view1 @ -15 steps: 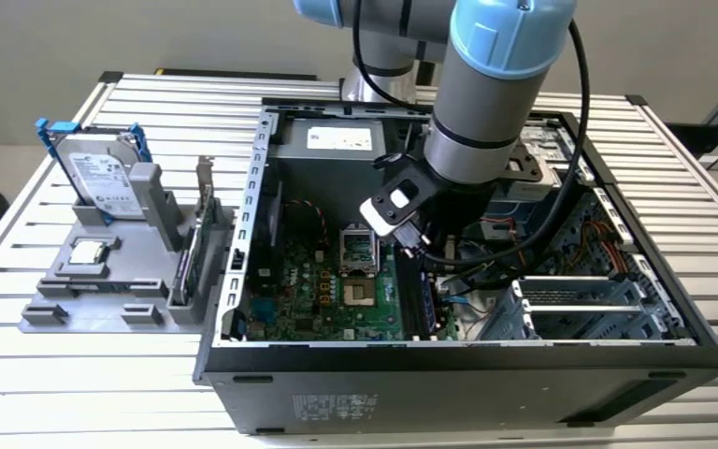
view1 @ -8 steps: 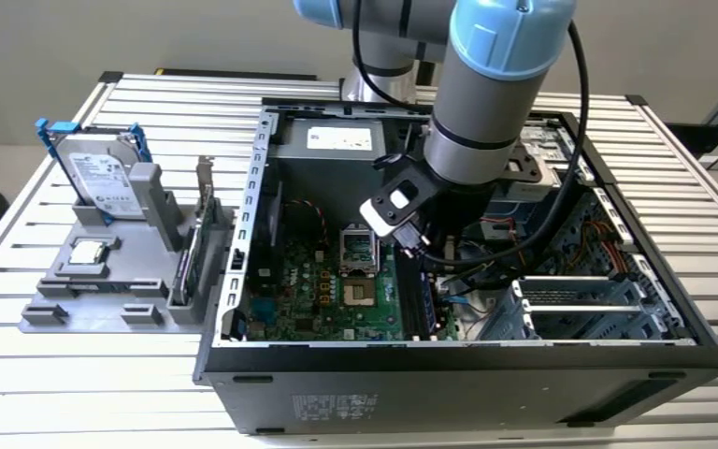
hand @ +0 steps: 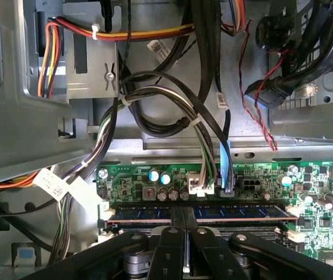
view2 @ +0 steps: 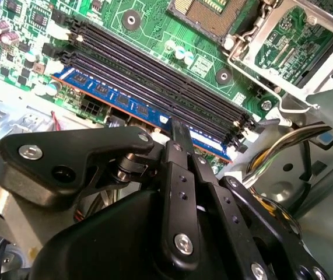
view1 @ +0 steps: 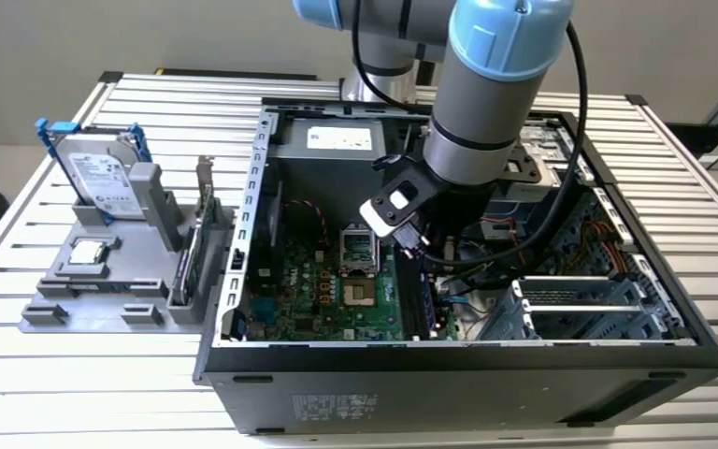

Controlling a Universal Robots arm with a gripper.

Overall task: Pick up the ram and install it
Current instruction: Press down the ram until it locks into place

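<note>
The ram (view2: 119,99) is a long thin stick with blue labels, standing in the outermost memory slot of the green motherboard (view2: 149,32). It runs along the board's edge in the first wrist view as well, ram (hand: 242,211). My gripper (view2: 178,125) is down inside the open computer case (view1: 459,374). Its two black fingers are pressed together, tips resting on the ram's top edge near the middle, gripper (hand: 186,214). Nothing sits between the fingers. In the exterior view the arm's wrist covers most of the gripper (view1: 428,267).
Empty black memory slots (view2: 154,70) lie beside the ram, then the CPU socket (view2: 213,14). Cable bundles (hand: 154,105) hang close behind the gripper. On the exterior view's left, a grey fixture (view1: 97,281) holds a hard drive in a blue frame (view1: 100,178) and a bracketed card (view1: 203,234).
</note>
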